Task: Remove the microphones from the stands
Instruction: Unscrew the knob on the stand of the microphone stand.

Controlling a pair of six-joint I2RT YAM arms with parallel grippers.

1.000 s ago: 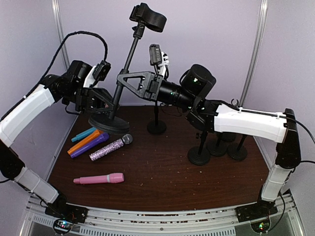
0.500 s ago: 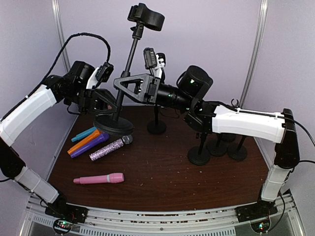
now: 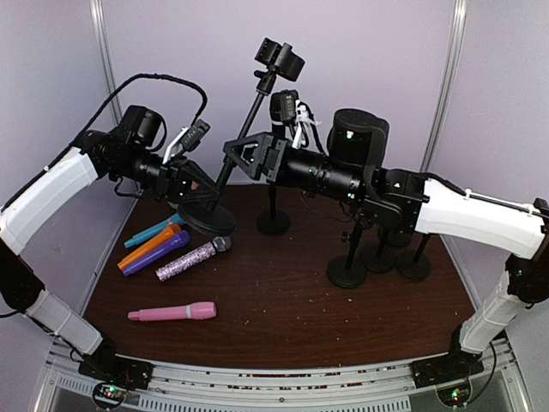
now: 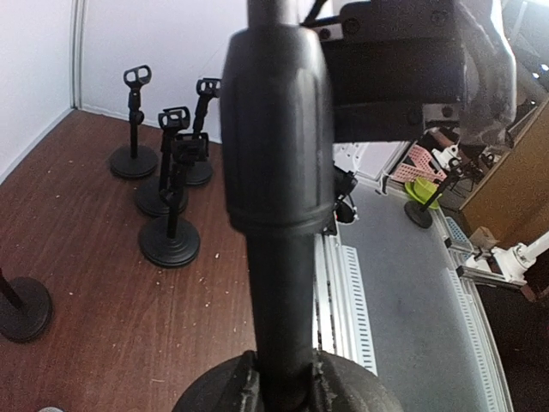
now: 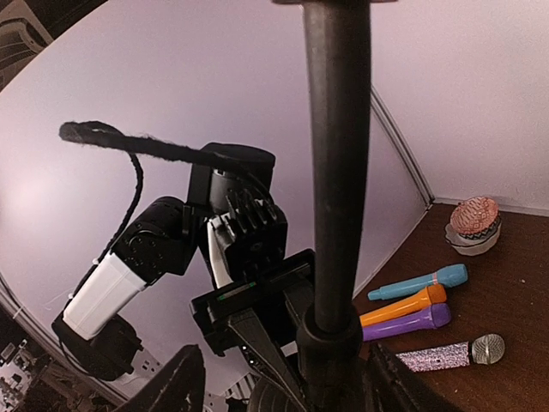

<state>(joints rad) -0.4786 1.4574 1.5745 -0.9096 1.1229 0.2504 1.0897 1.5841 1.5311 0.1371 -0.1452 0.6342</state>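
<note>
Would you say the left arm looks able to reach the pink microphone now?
Probably not: its claw is shut on the tilted stand; nothing else blocks the pink microphone.

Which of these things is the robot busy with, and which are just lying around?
In the job: tilted stand; left gripper, shut on it; right gripper, open around its pole.

Just lying about: pink microphone; glitter microphone; purple microphone; orange microphone; teal microphone; spare stands.

table [image 3: 300,318]: brown | spare stands [image 3: 346,270]: upright, right side | pink basket [image 4: 418,161]: off-table
</note>
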